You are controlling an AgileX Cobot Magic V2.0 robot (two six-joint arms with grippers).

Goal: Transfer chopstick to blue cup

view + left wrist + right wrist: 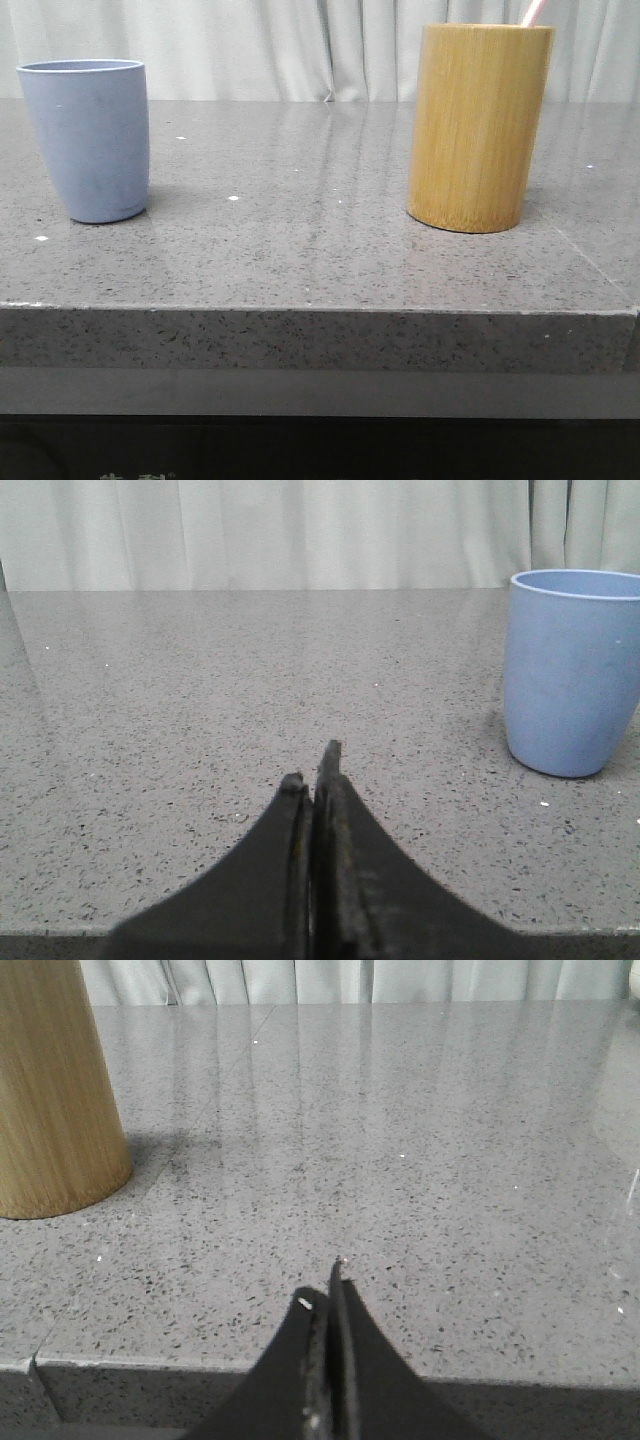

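The blue cup (88, 138) stands upright at the table's left; it also appears as the blue cup (571, 670) in the left wrist view. A pale pink chopstick (534, 12) pokes out of the tall bamboo holder (478, 126) on the right, only its tip showing above the rim. My left gripper (313, 768) hovers low near the table's front edge, shut and empty, with the cup off to one side ahead. My right gripper (326, 1290) is shut on nothing by the front edge, the bamboo holder (52, 1090) ahead and to the side.
The grey speckled stone table (300, 250) has a front edge (320, 310) close to both grippers. A pale curtain (300, 45) hangs behind the table. Open tabletop lies between the cup and the holder.
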